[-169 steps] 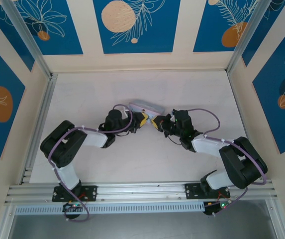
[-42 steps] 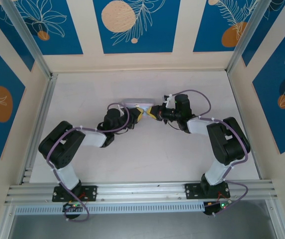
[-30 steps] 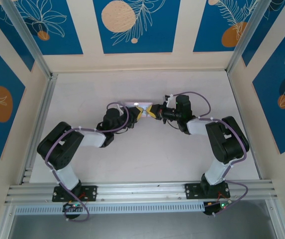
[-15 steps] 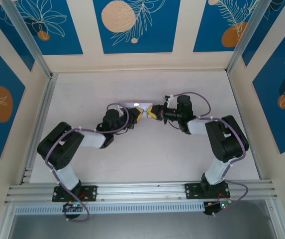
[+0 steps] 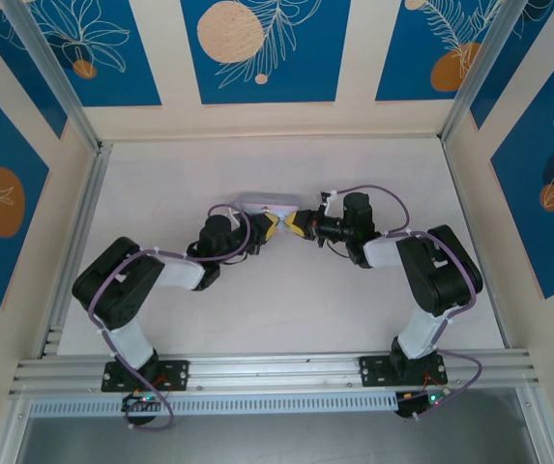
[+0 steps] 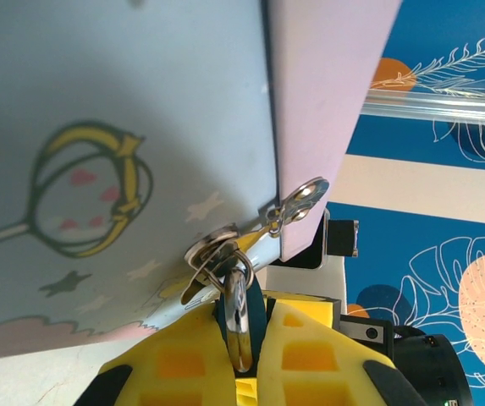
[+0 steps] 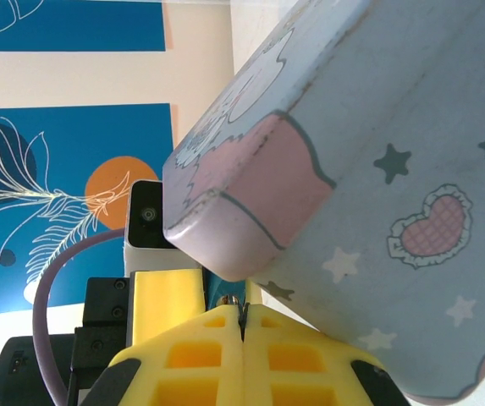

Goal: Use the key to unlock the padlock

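The pale blue cartoon tin box (image 5: 263,203) stands tipped up mid-table between both arms. My left gripper (image 5: 271,225) is shut on the tiny dark blue padlock (image 6: 258,301), which hangs from the ring of the box's silver hasp (image 6: 218,254); the pads (image 6: 183,359) press its two flat sides. My right gripper (image 5: 297,228) faces it from the right, shut on a thin sliver, the key (image 7: 242,319), which barely shows between the pads. In the right wrist view the padlock (image 7: 218,289) sits just beyond the right gripper (image 7: 244,309), under the box's pink corner (image 7: 242,211).
The tin box (image 6: 124,127) is behind both sets of fingers. The white table (image 5: 286,300) is bare in front of the arms. Aluminium rails (image 5: 73,232) and blue patterned walls (image 5: 262,48) close in the sides and back.
Since 5.6 s ago the right arm swung in and up to the box. Over the last second both grippers and the box shifted slightly toward the near side.
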Controlling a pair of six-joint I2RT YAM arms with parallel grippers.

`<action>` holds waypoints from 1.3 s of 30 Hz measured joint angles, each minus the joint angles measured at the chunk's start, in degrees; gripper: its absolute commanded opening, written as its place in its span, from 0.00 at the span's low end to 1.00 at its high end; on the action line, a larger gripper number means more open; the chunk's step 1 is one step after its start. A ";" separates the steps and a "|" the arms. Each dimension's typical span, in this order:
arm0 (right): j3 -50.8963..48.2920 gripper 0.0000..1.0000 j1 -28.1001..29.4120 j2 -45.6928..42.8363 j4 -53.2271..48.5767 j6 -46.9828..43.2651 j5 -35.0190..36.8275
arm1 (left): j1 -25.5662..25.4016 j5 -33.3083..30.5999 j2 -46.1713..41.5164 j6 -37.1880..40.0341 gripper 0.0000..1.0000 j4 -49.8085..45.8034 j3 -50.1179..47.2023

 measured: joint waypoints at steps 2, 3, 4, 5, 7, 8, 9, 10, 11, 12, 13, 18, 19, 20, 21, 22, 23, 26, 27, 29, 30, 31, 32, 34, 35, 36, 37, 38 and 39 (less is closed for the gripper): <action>-0.11 0.00 0.13 0.00 0.28 0.00 0.22 | 0.00 -0.02 0.00 -0.33 0.00 0.02 -0.02; -0.17 0.00 0.20 0.07 0.48 -0.11 0.35 | 0.00 -0.04 0.00 -0.59 0.00 0.09 -0.04; -0.28 0.00 0.28 0.17 0.87 -0.28 0.44 | 0.00 -0.09 0.00 -0.83 0.00 0.15 -0.11; -0.52 0.00 0.35 0.31 1.60 -0.50 0.57 | 0.00 -0.15 0.00 -0.98 0.00 0.35 -0.20; -1.03 0.00 0.55 0.33 2.40 -1.18 0.87 | 0.00 -0.17 0.00 -1.25 0.00 0.85 -0.57; -1.33 0.00 0.70 0.35 2.91 -1.64 1.14 | 0.00 -0.17 0.02 -1.40 0.00 1.16 -0.81; -1.68 0.00 0.83 0.52 3.65 -2.05 1.36 | 0.00 -0.15 0.02 -1.44 0.00 1.36 -1.05; -2.01 0.00 0.92 0.79 4.52 -2.29 1.44 | -0.02 -0.15 0.02 -1.49 0.00 1.44 -1.20; -2.34 0.00 1.03 1.36 5.75 -2.34 1.55 | -0.02 -0.15 0.04 -1.64 0.00 1.44 -1.36; -2.58 0.00 1.07 2.12 7.21 -2.23 1.53 | -0.02 -0.22 0.07 -1.70 0.00 1.44 -1.49; -2.71 0.00 1.11 2.86 8.52 -1.92 1.44 | -0.02 -0.28 0.11 -1.84 0.00 1.42 -1.57; -2.75 0.00 1.49 7.63 16.70 3.65 0.87 | 0.00 -1.64 0.37 -1.88 0.00 1.20 -1.88; -2.75 0.00 1.55 8.17 17.68 4.63 0.90 | 0.00 -1.84 0.44 -1.88 0.00 1.22 -1.88; -2.75 0.00 1.66 8.63 18.64 5.90 0.92 | 0.00 -2.01 0.48 -1.88 0.00 1.22 -1.90; -2.75 0.00 1.77 8.90 19.28 7.08 1.09 | 0.00 -2.14 0.48 -1.90 0.00 1.25 -1.92; -2.73 0.00 1.86 8.98 19.56 7.87 1.29 | 0.00 -2.27 0.48 -1.92 0.00 1.27 -1.92; -2.67 0.00 1.95 8.98 19.71 8.59 1.49 | 0.00 -2.43 0.48 -2.08 0.00 1.36 -1.92; -2.19 0.00 2.23 9.01 19.69 9.53 1.99 | 0.11 -2.93 0.48 -2.34 0.00 1.84 -1.92; -2.08 0.00 2.25 9.01 19.69 9.68 2.08 | 0.15 -3.06 0.48 -2.40 0.00 2.19 -1.92; -1.99 0.00 2.27 9.01 19.71 9.70 2.19 | 0.15 -3.26 0.48 -2.45 0.00 2.45 -1.92; -1.99 0.00 2.29 9.01 19.76 9.70 2.23 | 0.17 -3.28 0.48 -2.45 0.00 2.51 -1.92; -1.99 0.00 2.29 9.01 19.85 9.70 2.25 | 0.15 -3.28 0.48 -2.45 0.00 2.54 -1.92; -1.99 0.00 2.29 9.09 19.98 9.70 2.27 | 0.17 -3.28 0.48 -2.45 0.00 2.54 -1.92; -1.99 0.00 2.29 9.55 20.63 9.79 2.25 | 0.17 -3.30 0.48 -2.45 0.00 2.51 -1.92; -1.99 0.00 2.29 9.70 20.94 9.90 2.19 | 0.17 -3.30 0.50 -2.43 0.00 2.45 -1.92; -1.99 0.00 2.27 9.84 21.07 9.92 2.16 | 0.17 -3.30 0.50 -2.43 0.00 2.45 -1.92; -1.99 0.00 2.21 9.86 21.16 9.90 2.08 | 0.17 -3.30 0.50 -2.43 0.00 2.45 -1.92; -1.99 0.00 2.12 9.86 21.11 9.88 1.90 | 0.17 -3.28 0.50 -2.43 0.00 2.45 -1.92; -1.99 0.00 1.97 9.86 20.98 9.68 1.53 | 0.17 -3.21 0.50 -2.43 0.00 2.45 -1.92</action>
